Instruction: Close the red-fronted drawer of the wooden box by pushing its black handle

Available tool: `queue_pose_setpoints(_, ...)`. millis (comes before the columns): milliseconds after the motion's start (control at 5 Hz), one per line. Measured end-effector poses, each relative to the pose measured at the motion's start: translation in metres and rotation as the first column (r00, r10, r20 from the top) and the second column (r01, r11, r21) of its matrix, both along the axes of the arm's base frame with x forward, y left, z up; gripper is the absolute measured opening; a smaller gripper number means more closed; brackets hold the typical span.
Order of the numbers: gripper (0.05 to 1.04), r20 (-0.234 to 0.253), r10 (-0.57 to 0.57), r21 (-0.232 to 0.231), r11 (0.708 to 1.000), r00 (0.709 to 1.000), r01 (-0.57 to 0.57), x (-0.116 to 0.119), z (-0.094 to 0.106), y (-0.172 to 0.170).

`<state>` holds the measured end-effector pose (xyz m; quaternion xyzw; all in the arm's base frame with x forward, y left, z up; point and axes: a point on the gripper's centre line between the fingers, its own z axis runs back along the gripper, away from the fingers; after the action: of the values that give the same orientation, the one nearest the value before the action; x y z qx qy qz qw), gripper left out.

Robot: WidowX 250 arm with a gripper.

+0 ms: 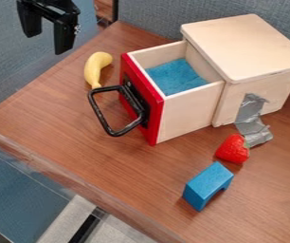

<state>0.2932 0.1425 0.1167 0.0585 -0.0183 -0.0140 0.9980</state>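
Note:
My gripper point(45, 29) hangs open at the upper left, its two black fingers apart with nothing between them. The yellow banana point(95, 68) is the nearest object, lying on the table below and to the right of it. A wooden box point(246, 45) has its drawer pulled out, with a red front point(155, 111) and a black handle point(99, 112). Blue material point(175, 77) covers the drawer's floor. In front of the box, a red strawberry point(233, 149) lies close to a blue arch-shaped block point(207, 183).
Grey tape point(251, 121) runs from the box's side onto the brown table point(78, 128). Blue-grey partitions stand behind and to the left. The table's front edge slants down toward the lower right.

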Motion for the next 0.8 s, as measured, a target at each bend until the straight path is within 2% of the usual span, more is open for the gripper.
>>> queue_pose_setpoints(200,1.001,-0.036,-0.005,-0.015,1.0,0.999,0.005,-0.003,-0.013,-0.001)
queue_pose_setpoints(400,1.0,-0.047,-0.063,-0.022,0.998,0.997,0.062,-0.017,-0.023,-0.008)
queue_pose_setpoints(600,1.0,-0.027,-0.13,-0.046,0.991,0.991,0.129,-0.025,-0.022,-0.012)
queue_pose_setpoints(800,1.0,0.001,-0.24,-0.05,0.97,0.971,0.24,-0.037,-0.026,-0.017)
